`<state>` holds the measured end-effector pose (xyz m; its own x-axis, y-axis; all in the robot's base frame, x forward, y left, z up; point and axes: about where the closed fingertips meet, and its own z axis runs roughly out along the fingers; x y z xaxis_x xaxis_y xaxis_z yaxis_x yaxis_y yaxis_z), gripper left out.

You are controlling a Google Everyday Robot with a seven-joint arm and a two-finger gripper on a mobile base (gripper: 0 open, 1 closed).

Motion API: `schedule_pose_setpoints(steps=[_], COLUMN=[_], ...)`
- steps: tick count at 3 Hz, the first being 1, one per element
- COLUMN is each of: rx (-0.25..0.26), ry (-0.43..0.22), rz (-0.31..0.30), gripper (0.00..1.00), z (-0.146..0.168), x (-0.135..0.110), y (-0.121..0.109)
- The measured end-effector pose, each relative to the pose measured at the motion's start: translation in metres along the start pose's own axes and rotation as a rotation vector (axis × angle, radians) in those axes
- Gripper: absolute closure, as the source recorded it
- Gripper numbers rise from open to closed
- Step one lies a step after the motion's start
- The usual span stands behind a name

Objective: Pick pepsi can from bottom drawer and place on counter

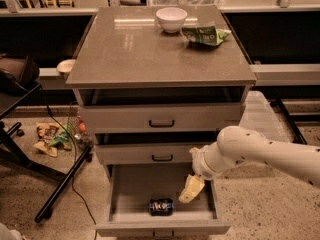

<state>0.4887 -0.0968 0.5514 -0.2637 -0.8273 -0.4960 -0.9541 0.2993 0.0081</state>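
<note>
Reach step: my gripper, empty, spread wide open, hangs in the bottom drawer near the pepsi can; next I centre over it.

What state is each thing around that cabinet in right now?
bottom drawer: pulled open.
pepsi can: lying on its side in the bottom drawer, not held.
gripper: inside the bottom drawer, right of the can, not touching it.
white bowl: upright on the counter.
green snack bag: lying on the counter beside the bowl.
</note>
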Motion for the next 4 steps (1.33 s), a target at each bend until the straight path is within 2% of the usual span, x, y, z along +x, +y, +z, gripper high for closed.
schedule_pose_setpoints(steps=[1,2,3,4], rx=[-0.005,-0.015,-0.001,-0.014], ry=[0.003,0.033,0.001,-0.044], rz=[0.003,-0.002,-0.001,0.016], gripper=[0.00,0.00,0.00,0.00], z=[0.016,0.073,0.135,0.192], x=[0.004,0.024,0.043,0.063], y=[-0.001,0.003,-0.007,-0.016])
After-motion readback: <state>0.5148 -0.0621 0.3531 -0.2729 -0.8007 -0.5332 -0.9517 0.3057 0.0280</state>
